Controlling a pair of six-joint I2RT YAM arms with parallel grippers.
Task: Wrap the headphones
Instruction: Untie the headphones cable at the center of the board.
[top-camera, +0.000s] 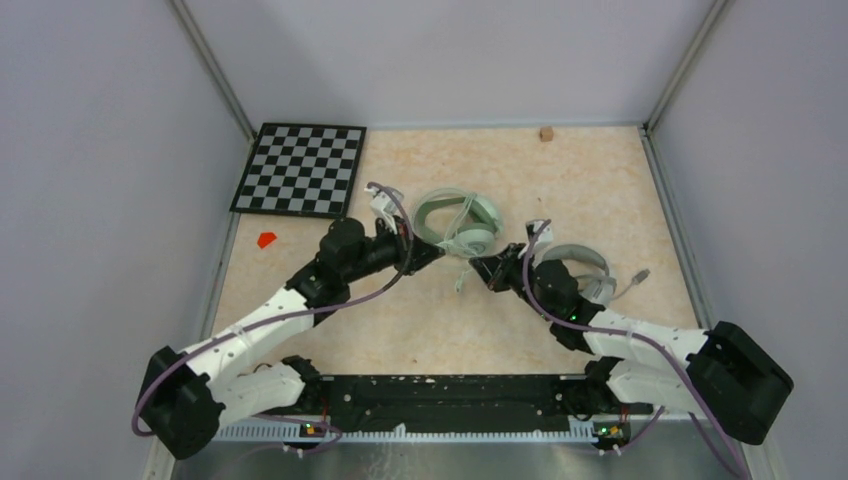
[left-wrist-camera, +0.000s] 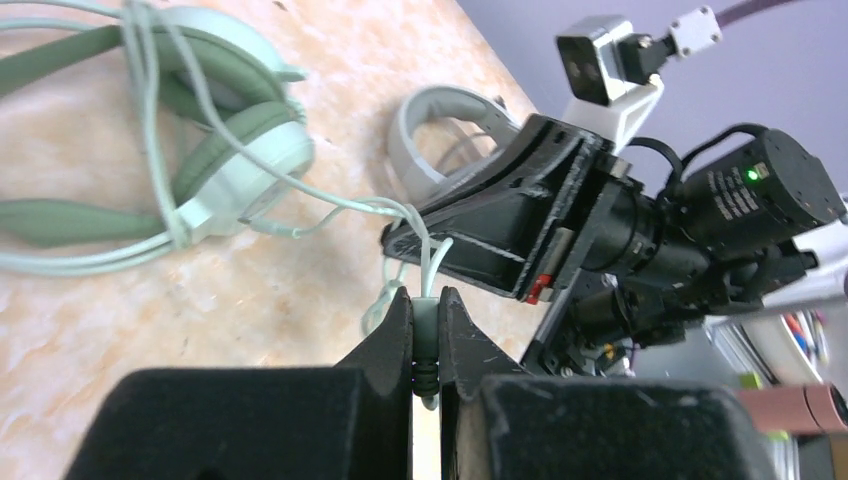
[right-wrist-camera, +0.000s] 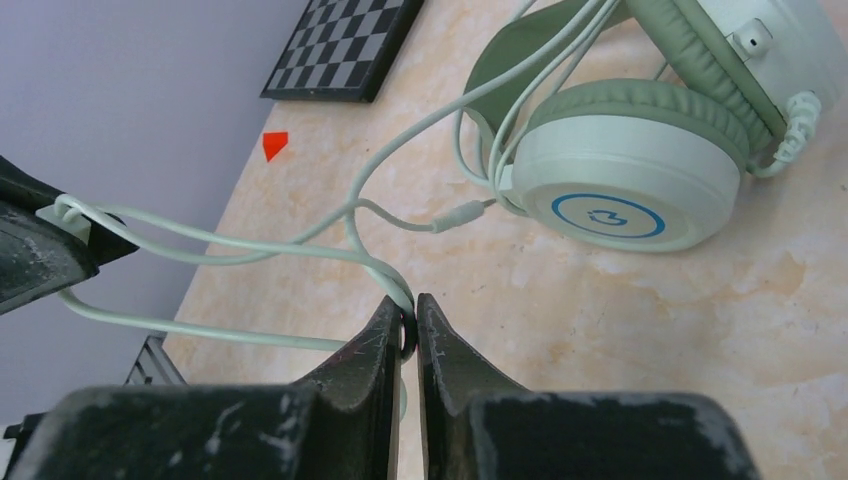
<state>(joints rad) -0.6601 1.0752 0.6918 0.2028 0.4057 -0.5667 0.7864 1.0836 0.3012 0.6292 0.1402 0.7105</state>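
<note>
The mint-green headphones (top-camera: 458, 222) lie mid-table, their round cup (right-wrist-camera: 620, 180) resting flat. A pale-green cable (right-wrist-camera: 250, 245) runs from them in loops between both grippers. My left gripper (left-wrist-camera: 427, 318) is shut on the cable, just left of the right gripper. My right gripper (right-wrist-camera: 408, 308) is shut on a loop of the same cable, well above the table. In the top view the left gripper (top-camera: 438, 255) and the right gripper (top-camera: 478, 268) nearly meet just in front of the mint headset. The white headphones (top-camera: 585, 262) lie behind the right wrist, partly hidden by it.
A chessboard (top-camera: 300, 168) lies at the back left, with a small red marker (top-camera: 266, 239) near its front corner. A small brown block (top-camera: 546, 133) sits at the back wall. The white headset's grey cable end (top-camera: 638, 276) trails to the right. Walls enclose the table.
</note>
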